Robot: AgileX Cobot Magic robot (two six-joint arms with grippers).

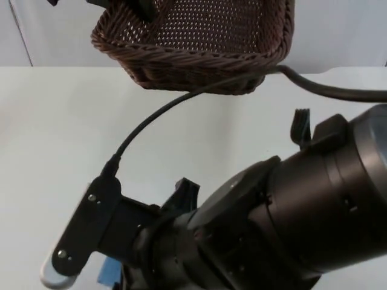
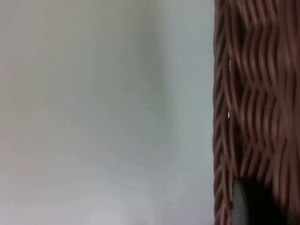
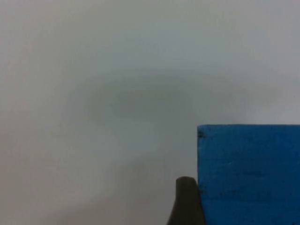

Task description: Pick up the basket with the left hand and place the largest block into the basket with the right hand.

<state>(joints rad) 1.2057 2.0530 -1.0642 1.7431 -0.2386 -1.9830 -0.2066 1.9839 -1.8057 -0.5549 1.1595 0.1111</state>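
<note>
The brown wicker basket (image 1: pixel 193 54) hangs at the far side of the table, raised off the surface. My left gripper (image 1: pixel 143 7) is shut on its rim from above. The left wrist view has the woven wall (image 2: pixel 258 93) close up with a dark fingertip (image 2: pixel 255 201) against it. My right gripper (image 3: pixel 248 206) is shut on a blue block (image 3: pixel 248 159), held above the table with a soft shadow under it. One black fingertip (image 3: pixel 187 201) presses the block's side. From the top, a sliver of the blue block (image 1: pixel 109 272) peeks out below the right arm at the near edge.
The white table top (image 1: pixel 54 139) spreads between the basket and the right arm. The grey partition wall (image 1: pixel 338 30) stands behind the basket. The right arm's bulk (image 1: pixel 290 223) covers the near right of the table.
</note>
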